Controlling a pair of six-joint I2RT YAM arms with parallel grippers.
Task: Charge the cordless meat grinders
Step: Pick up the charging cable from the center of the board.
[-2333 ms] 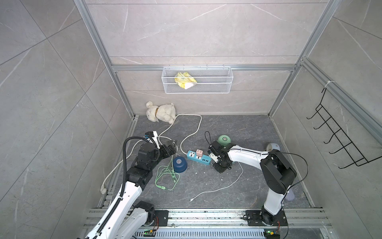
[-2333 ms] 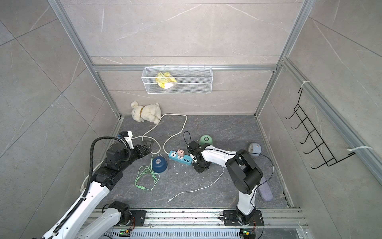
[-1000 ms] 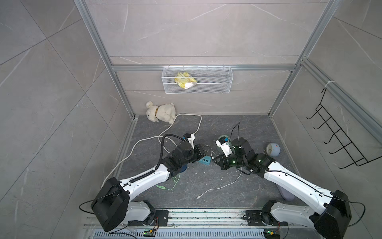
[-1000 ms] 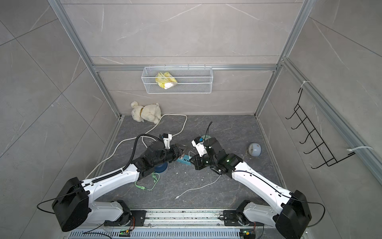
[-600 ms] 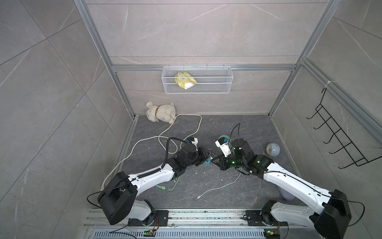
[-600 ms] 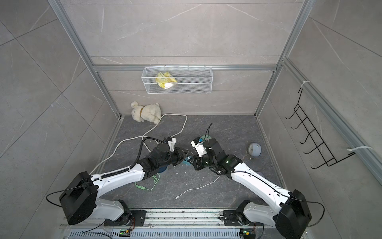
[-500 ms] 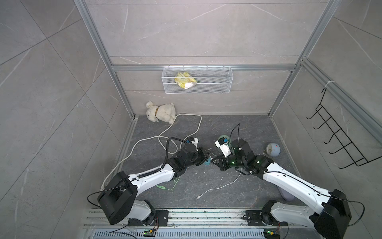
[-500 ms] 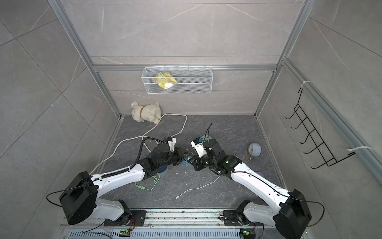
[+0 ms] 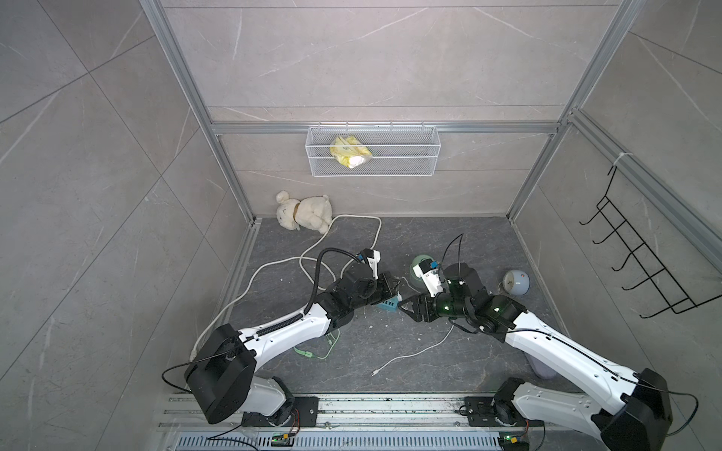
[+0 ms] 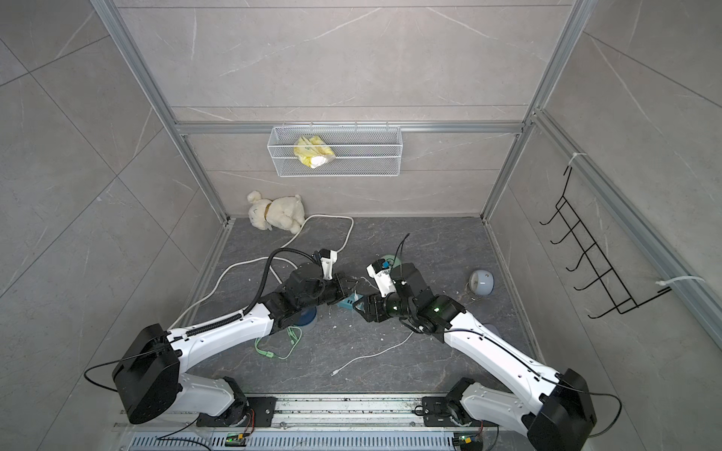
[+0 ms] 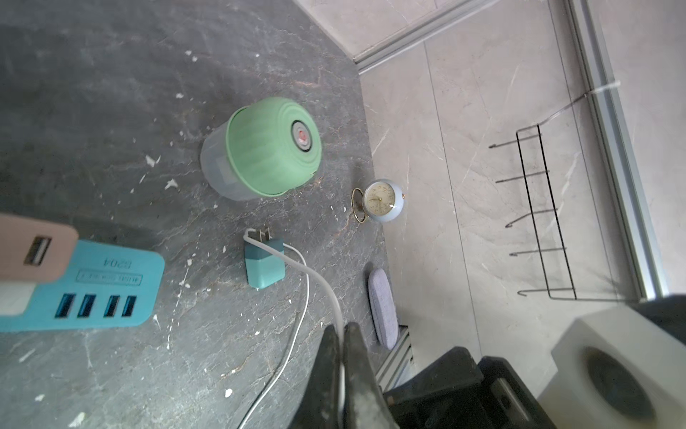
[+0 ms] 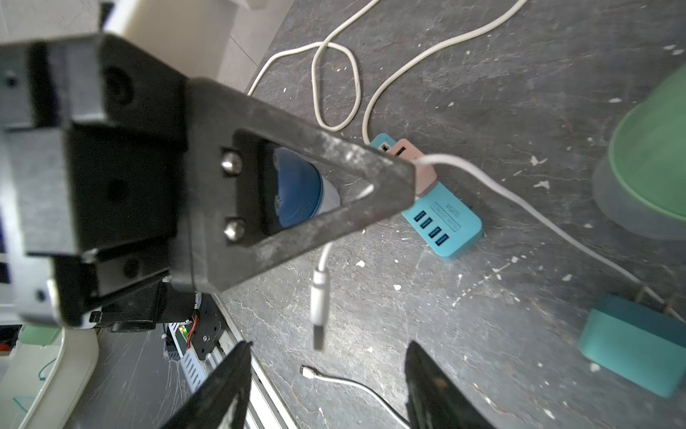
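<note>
Cabling step: white USB cable (image 12: 320,297) clenched in left gripper (image 11: 340,334), plug dangling over released right gripper (image 12: 327,353). Mint green grinder (image 11: 260,148) upright near teal USB hub (image 11: 92,286), navy grinder (image 12: 300,193) beneath left arm. Next, probably: align plug squarely with a hub port.

Mint grinder (image 11: 260,148): upright on floor (image 11: 92,93), ribbed dome over clear base, red button on top. Navy grinder (image 12: 297,197): largely hidden, well apart.

- The teal USB hub (image 11: 85,282) is showing upside-down characters looking like "5204"; its boxed line is reading as blur.
- The small clock (image 11: 382,200) is showing numerals too tiny to read.
</note>
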